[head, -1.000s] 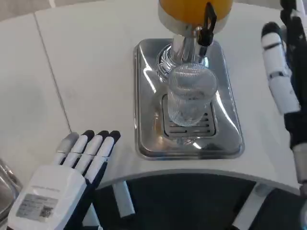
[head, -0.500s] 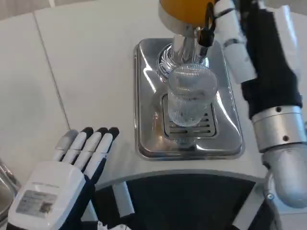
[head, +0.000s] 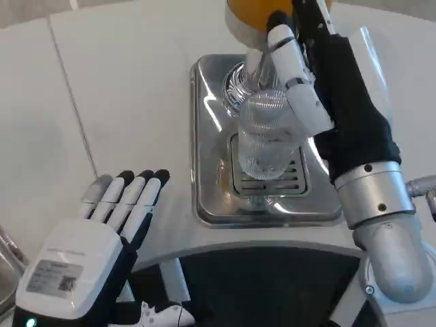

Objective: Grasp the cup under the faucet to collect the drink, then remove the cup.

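Since the earlier frames the right hand (head: 320, 88) has swung in from the table's right edge and now lies across the right side of the cup (head: 267, 136), one white finger against the ribbed glass wall; the fingers are spread, not closed on the cup. Nearest the viewer, the left hand (head: 95, 252) is held palm down above the table's near edge, its fingers straight, close together, holding nothing, little changed. Beyond it, the steel drip tray (head: 204, 136) sits on the white table (head: 122, 88). The clear cup stands upright on the tray's slotted grate (head: 266, 180), below the faucet (head: 255, 65). Farthest, the dispenser's orange tank (head: 248, 10) rises behind the faucet.
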Controlling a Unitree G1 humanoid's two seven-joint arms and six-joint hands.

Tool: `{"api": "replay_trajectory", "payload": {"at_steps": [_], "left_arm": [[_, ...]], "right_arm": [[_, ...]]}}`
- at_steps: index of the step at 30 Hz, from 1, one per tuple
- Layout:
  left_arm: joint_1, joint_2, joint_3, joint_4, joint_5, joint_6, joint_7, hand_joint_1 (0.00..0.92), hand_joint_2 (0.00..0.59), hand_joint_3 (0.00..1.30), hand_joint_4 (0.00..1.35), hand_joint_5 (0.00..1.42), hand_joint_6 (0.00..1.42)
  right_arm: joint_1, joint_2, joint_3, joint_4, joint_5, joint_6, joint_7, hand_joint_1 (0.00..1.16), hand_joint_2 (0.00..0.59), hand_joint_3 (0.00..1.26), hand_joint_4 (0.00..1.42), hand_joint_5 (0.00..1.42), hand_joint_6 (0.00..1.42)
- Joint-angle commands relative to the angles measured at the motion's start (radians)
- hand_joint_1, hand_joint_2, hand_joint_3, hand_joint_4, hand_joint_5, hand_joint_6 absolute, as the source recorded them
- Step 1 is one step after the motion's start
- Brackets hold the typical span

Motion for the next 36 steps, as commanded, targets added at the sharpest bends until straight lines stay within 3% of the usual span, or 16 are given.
{"api": "replay_trajectory", "payload": {"at_steps": [1,9,14,23,26,30,36], "left_arm": [[0.001,0.001,-0.002,0.019,-0.007,-0.001,-0.009,0.0,0.029,0.0,0.0,0.0,0.0],[-0.01,0.002,-0.001,0.033,-0.015,-0.008,-0.003,0.0,0.029,0.0,0.0,0.0,0.0],[-0.015,-0.003,-0.003,0.037,-0.022,-0.014,0.006,0.0,0.03,0.0,0.0,0.0,0.0],[-0.02,-0.003,0.0,0.048,-0.028,-0.013,0.014,0.0,0.035,0.0,0.0,0.0,0.0],[-0.021,-0.003,-0.002,0.048,-0.027,-0.012,0.013,0.0,0.036,0.0,0.0,0.0,0.0],[-0.019,-0.023,0.002,0.053,-0.037,-0.017,0.051,0.0,0.036,0.0,0.0,0.0,0.0],[-0.034,-0.034,0.002,0.07,-0.026,0.008,0.065,0.0,0.036,0.0,0.0,0.0,0.0]], "right_arm": [[0.012,-0.005,0.014,0.011,0.011,0.022,0.019,0.01,0.563,0.0,0.0,0.0,0.0],[-0.048,-0.04,0.036,-0.024,-0.013,0.103,0.095,0.01,0.563,0.0,0.0,0.0,0.0],[-0.081,-0.089,0.074,-0.059,-0.079,0.151,0.151,0.0,0.544,0.0,0.0,0.0,0.0],[-0.073,-0.128,0.133,-0.081,-0.158,0.214,0.216,0.0,0.538,0.0,0.0,0.0,0.0],[-0.086,-0.146,0.163,-0.083,-0.206,0.224,0.239,0.0,0.539,0.01,0.0,0.0,0.0],[-0.116,-0.184,0.234,-0.101,-0.388,0.266,0.301,0.0,0.546,0.02,0.0,0.0,0.0],[-0.114,-0.155,0.278,-0.103,-0.54,0.301,0.381,0.0,0.547,0.04,0.0,0.0,0.0]]}}
